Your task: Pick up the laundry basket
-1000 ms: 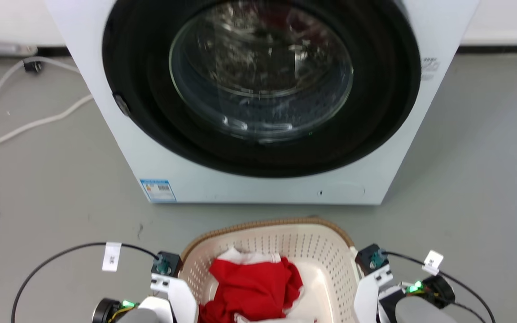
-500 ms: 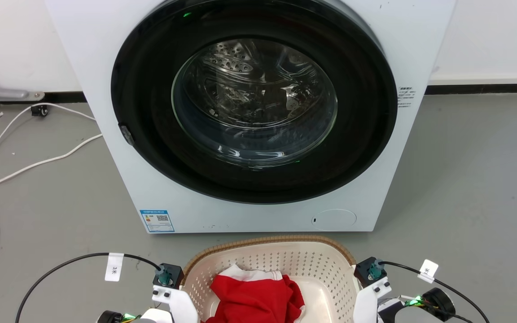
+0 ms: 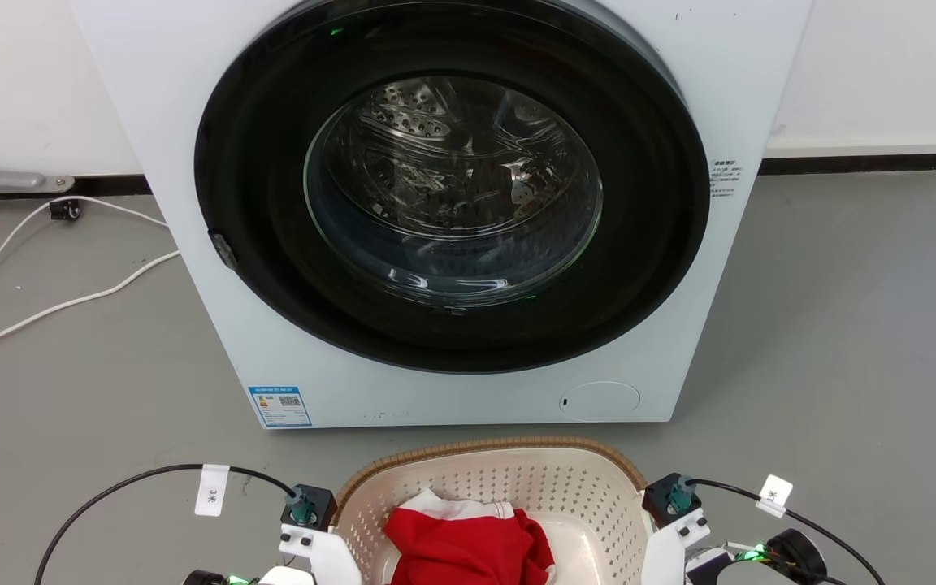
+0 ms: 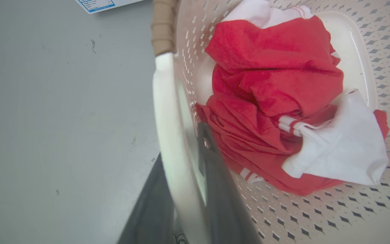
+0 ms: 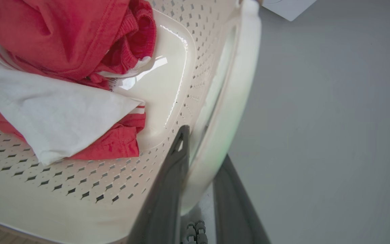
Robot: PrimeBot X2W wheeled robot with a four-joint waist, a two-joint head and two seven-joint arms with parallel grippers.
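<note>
Straddling its white side handles (image 4: 168, 101), your left gripper (image 4: 181, 145) and right gripper (image 5: 205, 144) clamp the cream-white perforated plastic laundry basket (image 3: 517, 479), centred between both arms before the white washing machine (image 3: 435, 398); lift evenly.

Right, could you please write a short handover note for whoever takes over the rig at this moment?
Left gripper: fingers either side of the laundry basket's left handle, apparently clamped.
Right gripper: same on the right handle.
Basket is in front of the washing machine, red and white clothes inside.
Done: both handles gripped.
Left: lift it level; whether it is off the floor cannot be told.
</note>
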